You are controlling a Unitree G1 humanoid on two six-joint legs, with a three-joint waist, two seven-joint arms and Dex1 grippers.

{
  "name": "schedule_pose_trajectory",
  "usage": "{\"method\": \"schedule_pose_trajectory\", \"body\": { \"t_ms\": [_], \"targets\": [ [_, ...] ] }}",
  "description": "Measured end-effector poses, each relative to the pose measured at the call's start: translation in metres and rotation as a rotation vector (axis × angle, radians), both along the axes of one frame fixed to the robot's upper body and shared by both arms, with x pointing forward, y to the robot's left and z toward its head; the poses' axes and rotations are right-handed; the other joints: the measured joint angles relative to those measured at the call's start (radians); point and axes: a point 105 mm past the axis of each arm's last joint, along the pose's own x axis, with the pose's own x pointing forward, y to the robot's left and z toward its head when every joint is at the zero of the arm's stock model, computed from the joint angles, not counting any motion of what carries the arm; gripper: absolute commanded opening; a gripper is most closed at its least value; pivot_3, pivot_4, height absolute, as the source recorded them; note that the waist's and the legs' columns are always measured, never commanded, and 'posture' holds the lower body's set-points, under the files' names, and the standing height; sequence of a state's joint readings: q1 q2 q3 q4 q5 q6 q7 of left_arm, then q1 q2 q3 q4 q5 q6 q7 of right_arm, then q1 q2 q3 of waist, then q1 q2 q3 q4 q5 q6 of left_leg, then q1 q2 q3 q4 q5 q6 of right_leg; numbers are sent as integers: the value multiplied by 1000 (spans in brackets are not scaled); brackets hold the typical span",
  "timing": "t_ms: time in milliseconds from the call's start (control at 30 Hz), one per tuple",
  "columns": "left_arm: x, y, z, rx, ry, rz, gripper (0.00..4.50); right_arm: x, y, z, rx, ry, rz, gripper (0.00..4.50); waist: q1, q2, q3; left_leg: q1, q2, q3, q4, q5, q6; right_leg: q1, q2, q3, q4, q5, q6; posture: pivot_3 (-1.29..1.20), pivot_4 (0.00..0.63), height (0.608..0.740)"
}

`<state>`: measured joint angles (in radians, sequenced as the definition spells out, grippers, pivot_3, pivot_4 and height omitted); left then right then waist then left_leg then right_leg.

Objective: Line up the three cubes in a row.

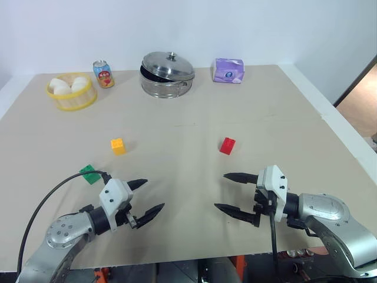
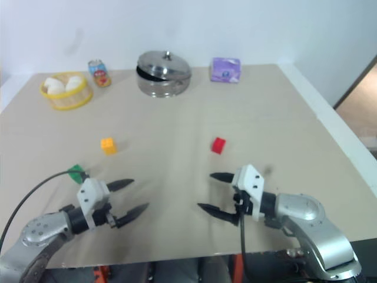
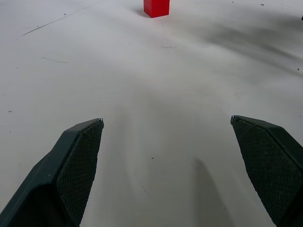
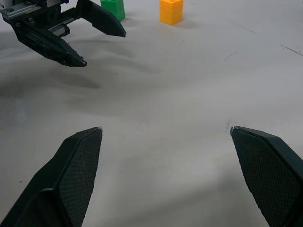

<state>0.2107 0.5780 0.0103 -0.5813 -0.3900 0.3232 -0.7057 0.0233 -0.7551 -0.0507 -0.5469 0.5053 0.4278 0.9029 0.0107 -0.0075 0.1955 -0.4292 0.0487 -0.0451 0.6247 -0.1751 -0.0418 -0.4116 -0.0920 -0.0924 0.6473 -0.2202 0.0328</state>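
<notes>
Three cubes sit apart on the table (image 1: 194, 112): one yellow (image 1: 118, 145), one red (image 1: 227, 145), one green (image 1: 89, 173); left end effector (image 1: 150, 197) and right end effector (image 1: 225, 191) both gape wide, empty

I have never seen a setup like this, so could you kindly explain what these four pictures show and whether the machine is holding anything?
This is a two-armed humanoid robot at a beige table. Two pictures come from a stereo camera on its head, looking down over both arms. The other two come from cameras on its wrists, looking along each hand's two black fingers. The left hand and right hand both hover open and hold nothing. On the table lie a yellow cube, a red cube and a green cube, apart from each other. At the far edge stand a basket of white buns, a drink can, a lidded steel pot and a purple packet.
</notes>
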Motion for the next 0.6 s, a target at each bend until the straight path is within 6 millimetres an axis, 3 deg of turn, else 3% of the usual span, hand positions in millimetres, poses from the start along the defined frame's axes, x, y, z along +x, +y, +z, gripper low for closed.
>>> {"method": "schedule_pose_trajectory", "body": {
  "t_ms": [600],
  "targets": [
    [4, -4, 11, -94, -105, 24, 4455, 7, 4, 1, 75, 1, -68, 4500, 0, 0, 0, 0, 0, 0, 0, 0, 0, 0, 0, 1, 0, 0, 0, 0, 150, 740]
  ]
}}
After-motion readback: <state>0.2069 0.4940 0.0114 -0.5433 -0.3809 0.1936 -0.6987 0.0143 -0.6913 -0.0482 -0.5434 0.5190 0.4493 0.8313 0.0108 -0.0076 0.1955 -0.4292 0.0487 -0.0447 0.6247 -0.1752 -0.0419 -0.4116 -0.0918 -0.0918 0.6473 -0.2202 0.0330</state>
